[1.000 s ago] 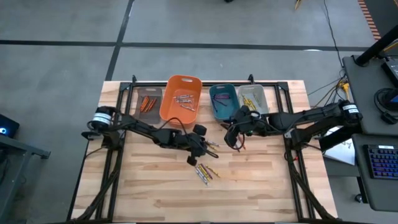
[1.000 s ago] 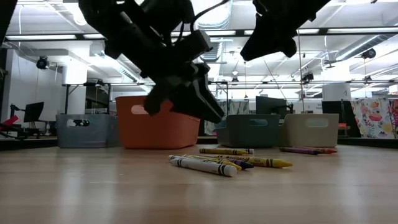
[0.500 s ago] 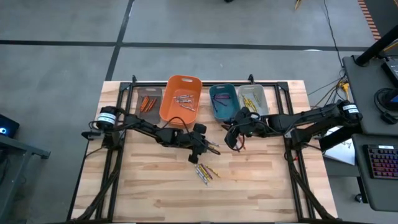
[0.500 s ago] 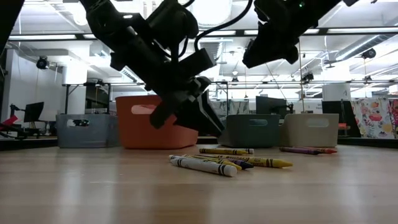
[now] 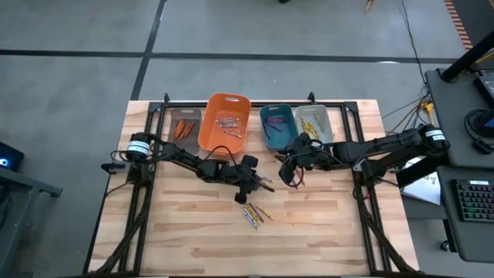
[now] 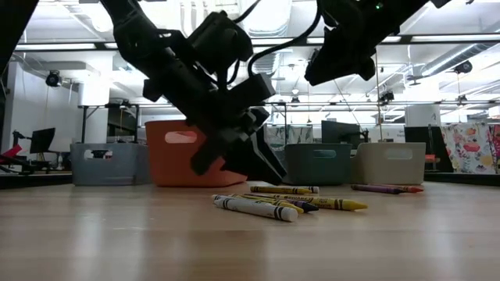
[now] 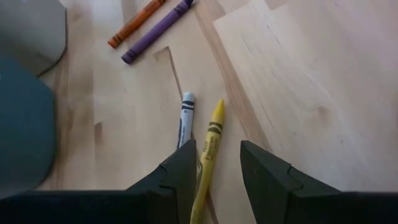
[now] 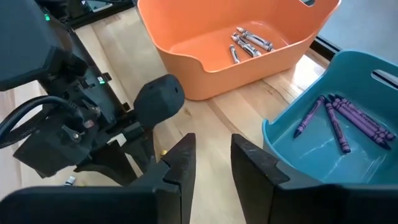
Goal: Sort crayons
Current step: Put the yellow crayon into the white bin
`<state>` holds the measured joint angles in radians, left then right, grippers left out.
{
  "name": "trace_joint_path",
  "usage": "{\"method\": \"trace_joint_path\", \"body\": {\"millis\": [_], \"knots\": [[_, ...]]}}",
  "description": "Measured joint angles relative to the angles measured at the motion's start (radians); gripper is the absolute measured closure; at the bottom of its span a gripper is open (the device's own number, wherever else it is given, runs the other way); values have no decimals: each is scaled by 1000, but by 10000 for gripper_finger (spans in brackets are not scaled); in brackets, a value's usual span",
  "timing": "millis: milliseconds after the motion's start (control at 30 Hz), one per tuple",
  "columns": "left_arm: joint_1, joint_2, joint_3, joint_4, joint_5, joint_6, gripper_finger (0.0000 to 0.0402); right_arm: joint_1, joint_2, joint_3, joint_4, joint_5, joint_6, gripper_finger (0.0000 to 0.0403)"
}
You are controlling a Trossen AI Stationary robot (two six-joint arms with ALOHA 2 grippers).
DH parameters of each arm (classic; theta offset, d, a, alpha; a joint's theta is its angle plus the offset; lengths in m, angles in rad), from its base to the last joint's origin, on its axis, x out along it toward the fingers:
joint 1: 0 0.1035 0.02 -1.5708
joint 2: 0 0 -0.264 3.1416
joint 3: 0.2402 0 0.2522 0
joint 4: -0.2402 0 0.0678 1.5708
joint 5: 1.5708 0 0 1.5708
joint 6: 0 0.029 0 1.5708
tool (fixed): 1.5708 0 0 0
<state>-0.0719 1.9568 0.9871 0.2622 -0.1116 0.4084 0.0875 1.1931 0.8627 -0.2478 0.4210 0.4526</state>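
The left gripper [image 5: 261, 185] hangs low over the middle of the table [image 5: 324, 232], its fingers [image 7: 186, 171] part open and straddling a yellow crayon [image 7: 208, 149]; they have not closed on it, and a grey crayon [image 7: 185, 118] lies just beside it, outside the gap. Farther ahead in the left wrist view a purple crayon [image 7: 157, 31] and an orange crayon [image 7: 135, 23] lie side by side on the wood. A loose cluster of crayons [image 5: 255, 214] sits on the table nearer the front edge, and the low view shows them lying flat, a white one [image 6: 251, 208] nearest the camera. The right gripper [image 5: 287, 176] is raised above the table, near the teal bin [image 5: 275, 125], fingers [image 8: 180, 165] slightly apart and empty. Four bins stand in a row at the back: a grey bin [image 5: 186, 126] with orange crayons, an orange bin [image 5: 225, 122] with greyish crayons [image 8: 249, 42], the teal bin with purple crayons [image 8: 345, 118], and a pale bin [image 5: 313, 122] with yellow ones.
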Motion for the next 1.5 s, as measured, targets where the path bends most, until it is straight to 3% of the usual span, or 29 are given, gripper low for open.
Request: {"method": "trace_joint_path", "body": {"millis": [1500], "knots": [[34, 31, 2, -24, 96, -81, 294, 0, 0, 0, 0, 0, 0, 305]]}}
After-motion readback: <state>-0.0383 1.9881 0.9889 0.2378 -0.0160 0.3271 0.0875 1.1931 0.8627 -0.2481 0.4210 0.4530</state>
